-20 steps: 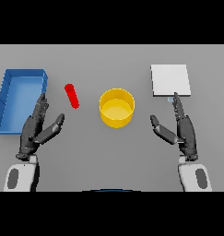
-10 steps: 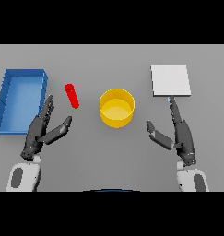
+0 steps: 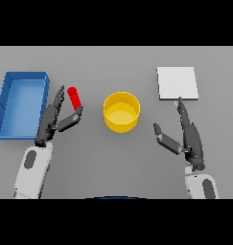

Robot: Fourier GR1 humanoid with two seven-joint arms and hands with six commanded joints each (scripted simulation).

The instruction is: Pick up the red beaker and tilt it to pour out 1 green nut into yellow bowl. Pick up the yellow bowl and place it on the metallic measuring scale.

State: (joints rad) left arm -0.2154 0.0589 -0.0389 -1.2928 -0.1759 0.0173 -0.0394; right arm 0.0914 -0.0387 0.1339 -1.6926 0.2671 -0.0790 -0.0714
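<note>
Now left hand (image 3: 53, 119) reaches, fingers spread, just beside the red beaker (image 3: 75, 97).

red beaker (image 3: 74, 97), yellow bowl (image 3: 121, 111), blue tray (image 3: 5, 106)

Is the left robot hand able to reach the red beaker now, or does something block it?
Probably yes. The left robot hand is open right beside the red beaker, and nothing lies between them; the blue tray is on its other side.
</note>
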